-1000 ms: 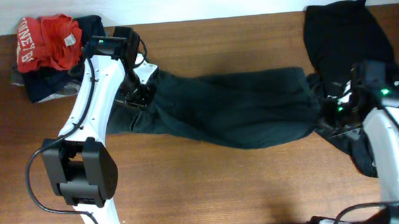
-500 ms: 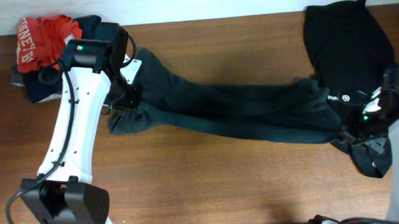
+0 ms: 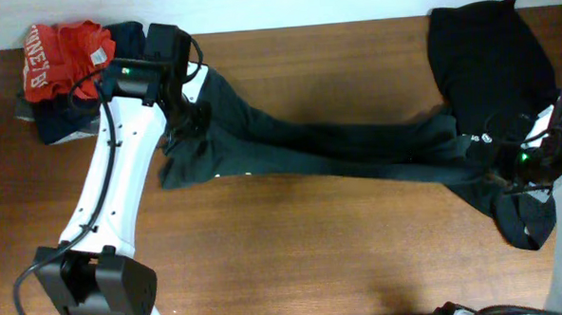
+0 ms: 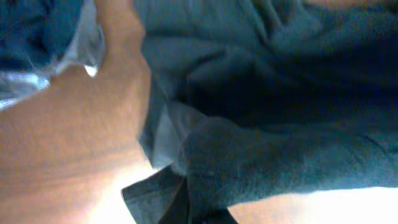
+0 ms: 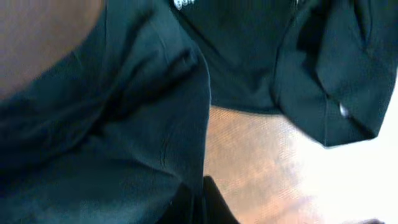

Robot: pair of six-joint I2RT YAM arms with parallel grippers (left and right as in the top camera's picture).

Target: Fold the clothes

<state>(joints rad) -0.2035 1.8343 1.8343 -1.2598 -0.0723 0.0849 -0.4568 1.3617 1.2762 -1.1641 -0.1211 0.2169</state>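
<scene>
A dark T-shirt is stretched in a long band across the wooden table between my two grippers. My left gripper is shut on its left end, near the table's back left; the left wrist view shows the cloth bunched between the fingers. My right gripper is shut on its right end, and the right wrist view shows the fabric pinched at the jaws. A small white logo shows near the right end.
A pile of red, navy and grey garments lies at the back left corner. Another black garment lies at the back right, running down under my right arm. The table's front half is bare wood.
Both grippers have pulled apart, the right one moving right. The shirt went from a broad slack spread to a narrow taut band.
</scene>
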